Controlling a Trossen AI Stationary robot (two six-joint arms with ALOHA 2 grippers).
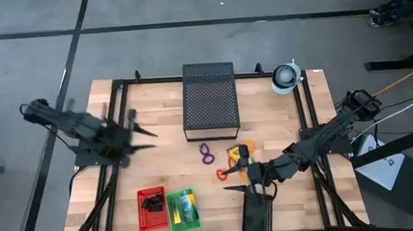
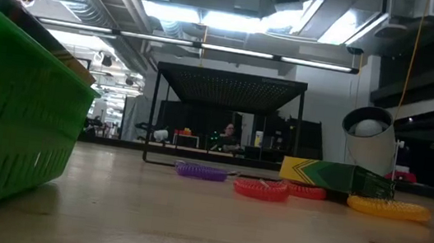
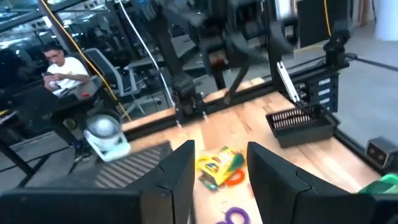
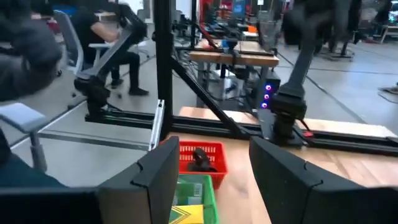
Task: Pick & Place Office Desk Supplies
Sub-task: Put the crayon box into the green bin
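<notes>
Currently: both arms are up off the tabletop (image 1: pixel 280 125) and neither holds anything.
Left gripper (image 1: pixel 146 136): at the left side of the tabletop, well apart from the loose items; its fingers (image 3: pixel 177 174) stand apart, empty.
Right gripper (image 1: pixel 234 179): over the front middle, close by the loose pile and above the small black mesh tray (image 1: pixel 257 212); fingers (image 4: pixel 283 171) apart, nothing between them.
Supplies already sorted: a crayon box (image 1: pixel 183 207) lies in the green basket (image 1: pixel 174 218); black clips (image 1: pixel 153 203) sit in the red basket (image 1: pixel 144 220).
Supplies left out: a yellow-and-green crayon box (image 2: pixel 335 174) lying on or against the orange and yellow rings (image 2: pixel 389 209), a red ring (image 2: pixel 261 189) beside it, a purple ring (image 1: pixel 207 154) a little toward the left.
Step in hand: my guess is the right arm picks next from the pile, being nearest.
How to do it well: take one item only; come straight down on the crayon box across its narrow sides, so the rings beneath are not dragged along. A flat ring needs one finger inside the loop.
Around: large black perforated box (image 1: pixel 209 101) at the back, white cylinder (image 1: pixel 286 77) at the back right corner.
In the way: the overlap of box and rings; the mesh tray just beneath the right gripper.
</notes>
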